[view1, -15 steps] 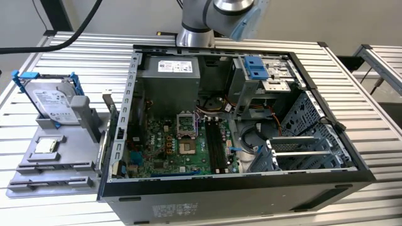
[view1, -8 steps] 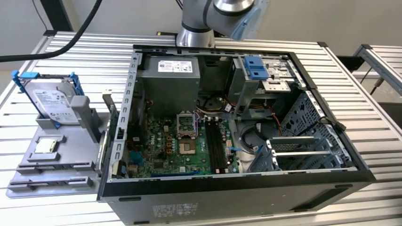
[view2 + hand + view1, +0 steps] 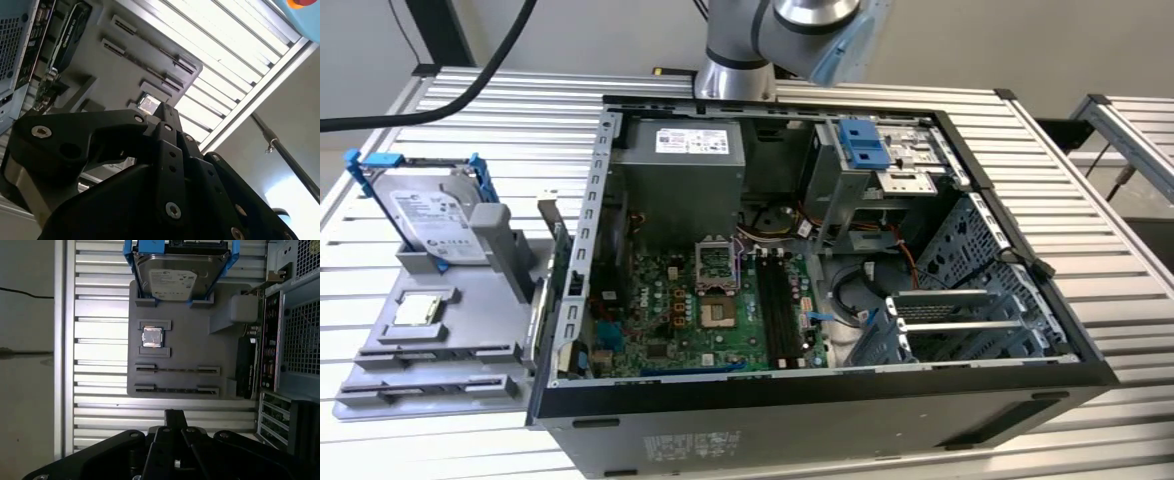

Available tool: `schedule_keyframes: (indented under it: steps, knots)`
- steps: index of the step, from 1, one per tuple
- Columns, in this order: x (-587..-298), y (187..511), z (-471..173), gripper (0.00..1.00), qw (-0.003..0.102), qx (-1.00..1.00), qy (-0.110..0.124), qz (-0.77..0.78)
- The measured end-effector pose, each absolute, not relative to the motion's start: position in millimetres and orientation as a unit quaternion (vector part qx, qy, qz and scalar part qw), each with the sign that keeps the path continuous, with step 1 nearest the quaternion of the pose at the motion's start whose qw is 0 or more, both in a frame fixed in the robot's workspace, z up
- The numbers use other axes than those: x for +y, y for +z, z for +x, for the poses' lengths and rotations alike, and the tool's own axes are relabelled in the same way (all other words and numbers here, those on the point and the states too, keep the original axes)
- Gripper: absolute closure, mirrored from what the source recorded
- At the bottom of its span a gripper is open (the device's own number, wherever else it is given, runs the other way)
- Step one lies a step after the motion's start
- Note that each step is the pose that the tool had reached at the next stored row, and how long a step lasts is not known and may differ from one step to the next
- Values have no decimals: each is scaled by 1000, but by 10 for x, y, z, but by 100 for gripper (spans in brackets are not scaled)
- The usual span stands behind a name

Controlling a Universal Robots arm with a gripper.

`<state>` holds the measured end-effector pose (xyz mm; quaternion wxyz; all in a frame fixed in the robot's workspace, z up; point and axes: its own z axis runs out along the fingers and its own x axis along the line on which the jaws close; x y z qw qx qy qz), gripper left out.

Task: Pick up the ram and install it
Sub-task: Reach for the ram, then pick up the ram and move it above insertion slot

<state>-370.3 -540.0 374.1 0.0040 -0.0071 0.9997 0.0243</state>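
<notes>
Starting at the exterior view's left: a grey tray point(image 3: 374, 405) sits by the table's point(image 3: 480, 100) left edge; a hard drive point(image 3: 434, 215) stands at the tray's far end, a small square chip point(image 3: 423, 311) is mid-tray, and two long holders are at the near end. The open case point(image 3: 654, 420) fills the middle of the table, right beside the tray; inside it the black slots point(image 3: 781, 310) run front to back.

The ram point(image 3: 177, 370): my best guess is the thin dark strip on edge in the holder next to the chip, seen in the first wrist view. The second holder point(image 3: 175, 389) shows a similar strip; honestly I can't tell a stick from a bare groove there. Nothing in the case reads clearly as a seated stick either.

The gripper point(image 3: 173, 416) hangs over the bare slats just past the tray's holder-end edge; its fingers look pinched together with nothing between them.

The relation that matters: the ram lies straight ahead of the fingertips, beyond that tray edge, with the second holder in between. Its long axis runs parallel to that edge, so it's crosswise to the line from gripper to tray, and it looks roughly square to the black slots too.
</notes>
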Motion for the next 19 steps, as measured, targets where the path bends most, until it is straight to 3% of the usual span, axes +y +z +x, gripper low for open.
schedule_keyframes:
  steps: [19]
  knots:
    - [-5400, 3743, -3704, 100, 2, 994, 23, -106]
